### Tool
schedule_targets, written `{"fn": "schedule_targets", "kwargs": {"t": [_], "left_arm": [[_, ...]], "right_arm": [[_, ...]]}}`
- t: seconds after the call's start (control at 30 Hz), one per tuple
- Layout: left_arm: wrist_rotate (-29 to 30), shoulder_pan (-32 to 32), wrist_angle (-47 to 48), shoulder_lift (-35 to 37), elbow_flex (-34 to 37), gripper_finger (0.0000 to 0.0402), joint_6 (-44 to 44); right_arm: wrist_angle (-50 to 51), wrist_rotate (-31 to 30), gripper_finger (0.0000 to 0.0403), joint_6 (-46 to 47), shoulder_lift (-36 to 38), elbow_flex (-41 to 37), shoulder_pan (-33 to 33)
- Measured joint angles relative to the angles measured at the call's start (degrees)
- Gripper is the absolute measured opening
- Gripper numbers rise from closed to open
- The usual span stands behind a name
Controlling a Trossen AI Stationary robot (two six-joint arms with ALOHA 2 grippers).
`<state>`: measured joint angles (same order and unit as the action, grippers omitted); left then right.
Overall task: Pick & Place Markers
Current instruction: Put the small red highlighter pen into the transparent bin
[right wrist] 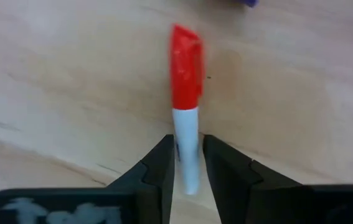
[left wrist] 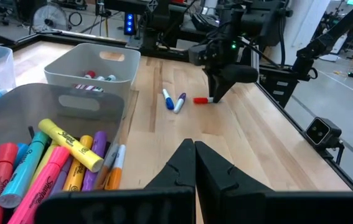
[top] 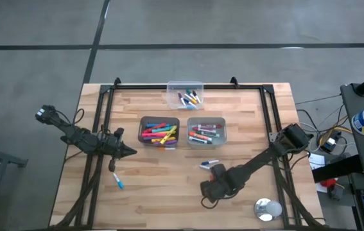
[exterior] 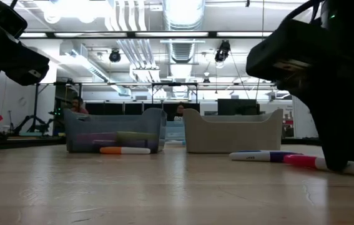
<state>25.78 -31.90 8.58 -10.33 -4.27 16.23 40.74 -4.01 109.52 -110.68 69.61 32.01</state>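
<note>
From above, the right hand (top: 212, 188) reaches low over the wooden surface (top: 162, 186); the left hand (top: 128, 151), closed and empty, hovers beside a grey bin (top: 159, 131) of bright markers (top: 158, 134). The right wrist view shows fingers (right wrist: 157, 165) closing around a red-capped white marker (right wrist: 185, 99) lying flat.

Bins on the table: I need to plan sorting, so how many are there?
3: a clear bin at the far edge, the left grey bin mid-table, and the right grey bin beside it. None appears hidden.

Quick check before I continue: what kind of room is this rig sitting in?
Probably a robotics lab or workshop: exposed ceiling ducts and strip lights, a polished concrete floor, and other equipment stands beyond the wooden table.
</note>
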Motion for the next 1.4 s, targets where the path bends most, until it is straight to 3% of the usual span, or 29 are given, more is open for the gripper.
{"fn": "schedule_targets", "kwargs": {"t": [0.37, 0.7, 1.27, 1.4], "left_arm": [[0.0, 0.02, 0.02, 0.0, 0.0, 0.0, -0.31], [0.0, 0.0, 0.01, 0.0, -0.01, 0.0, -0.7], [0.0, 0.02, -0.01, -0.02, -0.02, 0.0, 0.09], [0.0, 0.02, 0.0, -0.02, -0.02, 0.0, 0.04]], "right_arm": [[-0.76, 0.02, 0.0025, -11.22, 0.06, -0.59, -1.59], [-12.74, -7.99, 0.0021, -25.14, -0.52, 0.69, -5.11], [-12.18, -10.15, 0.001, -61.87, -0.32, 17.73, -20.77], [-10.15, -9.62, 0.0006, -65.94, -0.28, 20.98, -24.89]]}}
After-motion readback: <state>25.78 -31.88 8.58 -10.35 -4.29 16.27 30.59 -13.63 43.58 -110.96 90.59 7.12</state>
